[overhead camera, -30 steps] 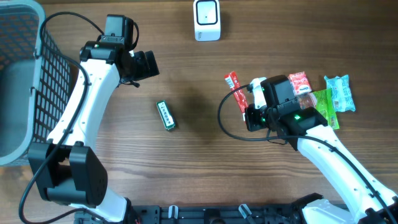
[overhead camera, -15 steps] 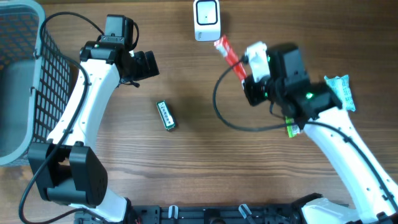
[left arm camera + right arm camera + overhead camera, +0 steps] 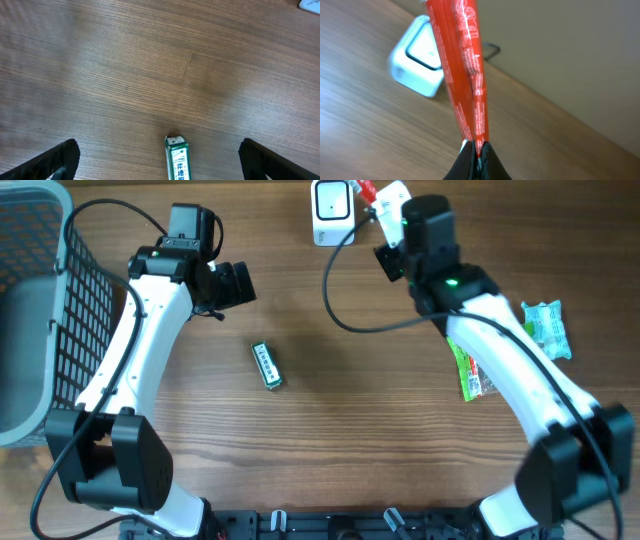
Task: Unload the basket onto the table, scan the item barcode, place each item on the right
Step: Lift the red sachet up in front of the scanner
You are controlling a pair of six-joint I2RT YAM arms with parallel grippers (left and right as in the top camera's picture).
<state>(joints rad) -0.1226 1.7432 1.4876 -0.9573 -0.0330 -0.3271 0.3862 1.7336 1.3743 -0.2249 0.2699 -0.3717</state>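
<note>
1. The right pincer (image 3: 385,208) is at the far edge of the bench (image 3: 380,450), clamped on the lower end of a long red packet (image 3: 466,75).
2. In the right wrist view the red packet stands up from the closed fingers, printed with white lettering. The white scanner (image 3: 419,59) is behind it and to the left.
3. From overhead, the top of the packet is just beside the scanner's upper right corner. Whether the two touch cannot be told.
4. The scanner sits on the bench with its dark-framed square window facing up.
5. The left pincer (image 3: 235,283) hangs over the bench with its fingers wide apart, holding nothing.
6. In the left wrist view a small green and white box (image 3: 176,161) lies on the wood below and between the spread fingertips, its short end pointing away from the camera.
7. A grey mesh basket (image 3: 60,300) stands at the left edge of the bench.
8. On the right side of the bench, a bright green packet (image 3: 470,372) lies partly under the right arm, and a pale blue-green packet (image 3: 546,330) lies further out.
</note>
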